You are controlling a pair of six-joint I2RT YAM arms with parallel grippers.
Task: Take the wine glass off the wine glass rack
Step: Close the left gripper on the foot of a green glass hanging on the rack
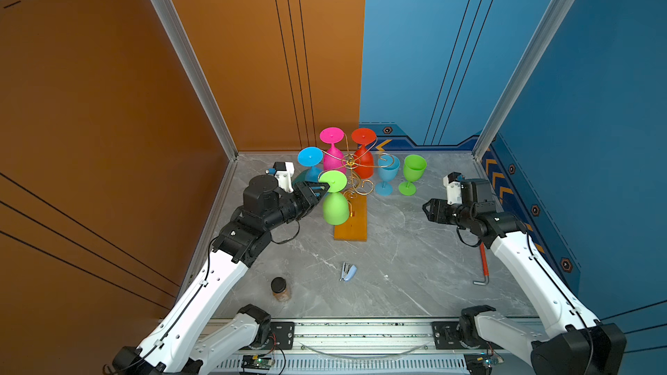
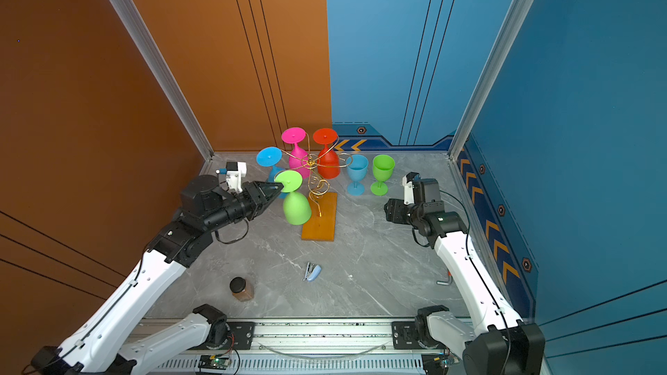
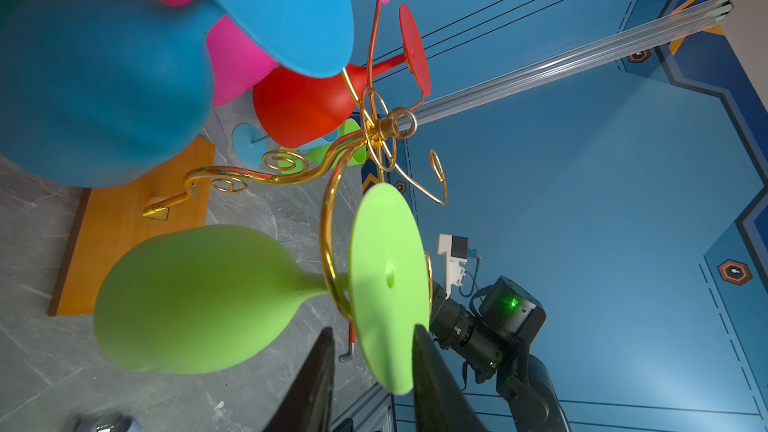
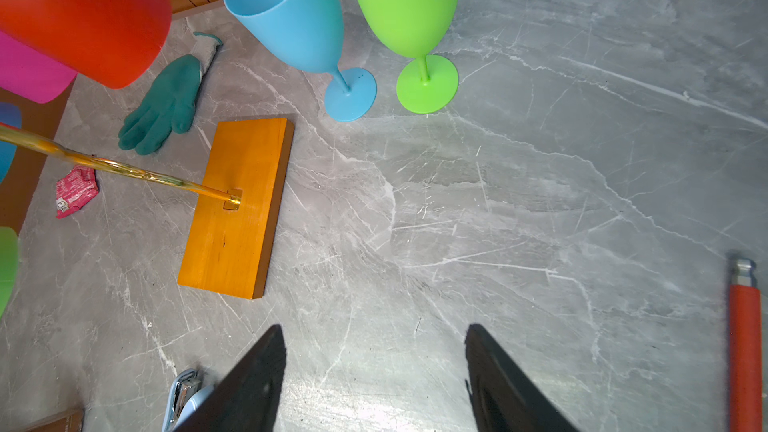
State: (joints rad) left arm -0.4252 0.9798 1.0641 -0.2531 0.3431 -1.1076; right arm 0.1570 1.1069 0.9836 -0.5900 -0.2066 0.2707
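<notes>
The green glass [image 1: 335, 206] hangs upside down from an arm on the near left of the rack [image 1: 350, 163]. The left hand [image 3: 372, 331] reaches in from the rack's left, part-open. Its fingers [image 3: 424, 351] straddle the rim of the glass's foot [image 3: 384, 276]: one touches it, the other stands just clear. The right hand [image 4: 375, 328] is released and empty, over the tabletop [image 4: 540, 201] well right of the rack. A pink glass [image 1: 332, 158], a red glass [image 1: 363, 164] and a blue glass [image 1: 310, 156] hang on the rack's far arms.
</notes>
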